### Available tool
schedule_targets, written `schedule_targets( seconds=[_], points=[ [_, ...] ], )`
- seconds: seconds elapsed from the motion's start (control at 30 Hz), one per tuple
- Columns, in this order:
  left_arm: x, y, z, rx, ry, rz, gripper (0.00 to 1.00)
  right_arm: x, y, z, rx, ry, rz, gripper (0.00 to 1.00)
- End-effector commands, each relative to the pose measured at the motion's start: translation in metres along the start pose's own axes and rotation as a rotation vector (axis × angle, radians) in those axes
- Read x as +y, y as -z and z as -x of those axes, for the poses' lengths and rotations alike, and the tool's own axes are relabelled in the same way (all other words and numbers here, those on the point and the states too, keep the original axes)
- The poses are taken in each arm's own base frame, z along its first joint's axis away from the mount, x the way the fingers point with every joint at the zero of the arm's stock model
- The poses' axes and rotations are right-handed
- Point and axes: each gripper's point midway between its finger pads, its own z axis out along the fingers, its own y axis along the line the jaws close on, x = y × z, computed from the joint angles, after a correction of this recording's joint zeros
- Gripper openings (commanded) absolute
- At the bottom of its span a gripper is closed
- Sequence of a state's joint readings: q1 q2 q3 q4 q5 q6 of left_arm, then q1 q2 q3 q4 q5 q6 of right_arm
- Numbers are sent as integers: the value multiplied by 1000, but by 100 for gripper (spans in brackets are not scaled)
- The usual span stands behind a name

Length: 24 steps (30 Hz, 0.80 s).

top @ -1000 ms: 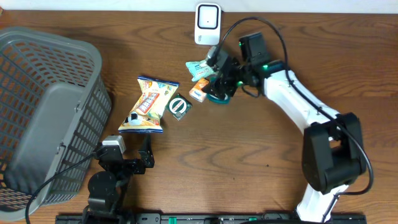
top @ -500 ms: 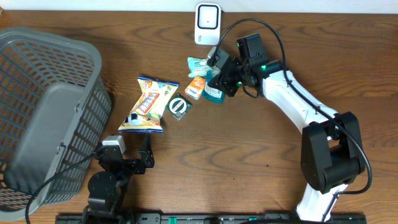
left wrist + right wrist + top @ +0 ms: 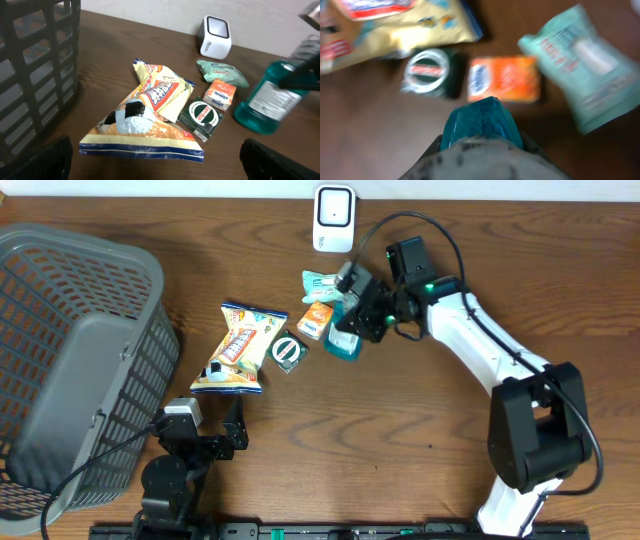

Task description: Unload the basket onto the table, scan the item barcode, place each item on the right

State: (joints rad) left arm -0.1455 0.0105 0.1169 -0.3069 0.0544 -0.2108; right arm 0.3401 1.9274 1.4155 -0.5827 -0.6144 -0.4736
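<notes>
The teal bottle (image 3: 344, 340) is being held at its top end by the right pincer (image 3: 358, 312), and the jaws are being kept narrow around it. The bottle is being kept tilted, with its top pointing to 1 o'clock and its bottom to 7 o'clock in the overhead view. It is being held near the middle of the desk (image 3: 400, 430), a little toward 12 o'clock. The white scanner (image 3: 333, 218) is being seen at 12 o'clock from it, near but apart. Whether the bottle's bottom is touching the desk cannot be told.

The right arm is being stretched from its base at 5 o'clock toward 11 o'clock, with the elbow bent.

An orange packet (image 3: 318, 320) is being seen just beside the bottle at 10 o'clock, with a pale green packet (image 3: 322, 284) above it. A dark green box (image 3: 288, 350) and a chips bag (image 3: 238, 348) are being seen toward 9 o'clock. A grey basket (image 3: 70, 360) is being seen at the 9 o'clock edge.

The left arm is being kept folded low at 7 o'clock. The left pincer (image 3: 203, 432) is being held wide and empty.
</notes>
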Motion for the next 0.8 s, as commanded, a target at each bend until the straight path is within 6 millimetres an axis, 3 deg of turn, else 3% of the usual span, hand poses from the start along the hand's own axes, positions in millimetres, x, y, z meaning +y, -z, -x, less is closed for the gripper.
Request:
schedule_targets(
  seconds=[0.0, 0.23, 0.57, 0.77],
  points=[
    [3, -2, -11, 33, 7, 4, 98, 39, 54, 32, -150, -41, 163, 5],
    [3, -2, -11, 33, 7, 4, 98, 96, 114, 30, -240, -178, 480, 4],
    [3, -2, -11, 33, 7, 4, 98, 133, 143, 10, -190, -164, 524, 5],
    [3, -2, -11, 33, 7, 4, 98, 140, 156, 10, -185, -100, 459, 7]
  ],
)
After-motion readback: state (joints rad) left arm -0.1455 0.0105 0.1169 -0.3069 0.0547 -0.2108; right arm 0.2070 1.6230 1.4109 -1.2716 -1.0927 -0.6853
